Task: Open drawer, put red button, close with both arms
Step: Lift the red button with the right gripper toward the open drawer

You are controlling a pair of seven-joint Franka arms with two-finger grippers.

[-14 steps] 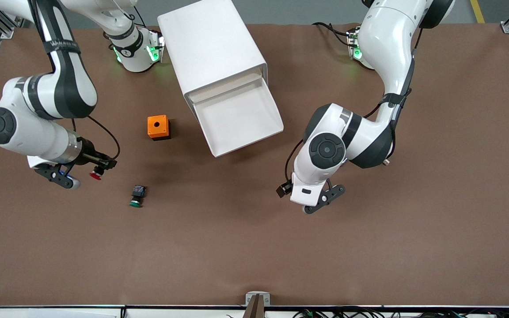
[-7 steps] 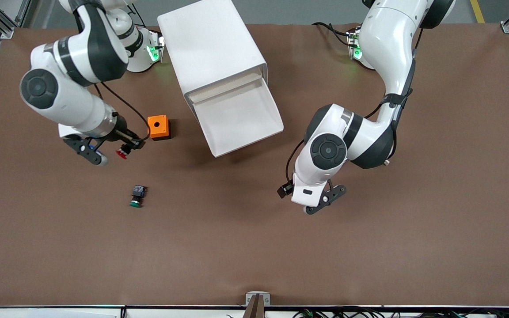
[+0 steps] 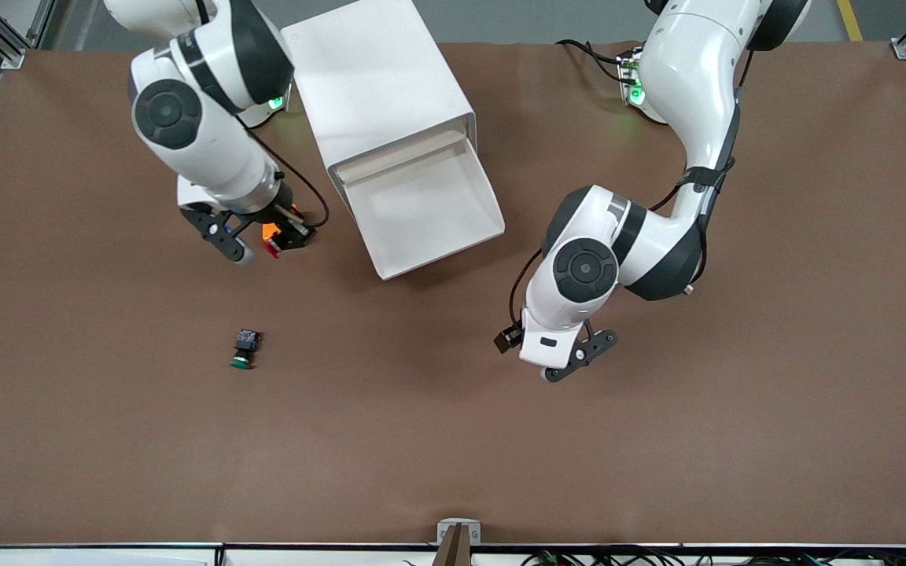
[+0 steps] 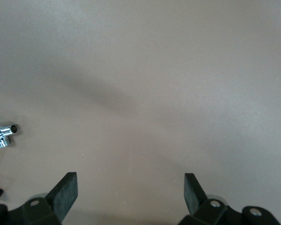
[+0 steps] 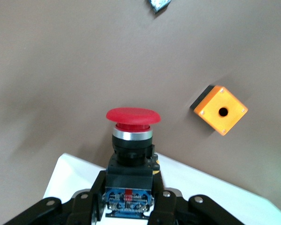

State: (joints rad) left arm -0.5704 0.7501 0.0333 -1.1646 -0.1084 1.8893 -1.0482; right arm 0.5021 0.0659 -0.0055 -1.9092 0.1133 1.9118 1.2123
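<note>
The drawer (image 3: pixel 428 206) stands pulled out of the white cabinet (image 3: pixel 378 79), and its tray holds nothing. My right gripper (image 3: pixel 275 242) is shut on the red button (image 3: pixel 270 250) and holds it in the air over the orange box, beside the open drawer. In the right wrist view the fingers (image 5: pixel 86 206) clamp the black-and-blue body, with the red cap (image 5: pixel 133 116) sticking out past them. My left gripper (image 3: pixel 561 365) is open and empty over bare table, nearer the front camera than the drawer. Its fingers (image 4: pixel 65 192) stand wide apart.
An orange box with a hole (image 3: pixel 267 231) sits mostly hidden under the right gripper and shows whole in the right wrist view (image 5: pixel 220 109). A green-capped switch (image 3: pixel 243 350) lies on the table nearer the front camera. A small chrome fitting (image 4: pixel 3 133) shows in the left wrist view.
My right arm has swung from its end of the table toward the cabinet, carrying the red button to over the orange box. The left arm has not moved.
</note>
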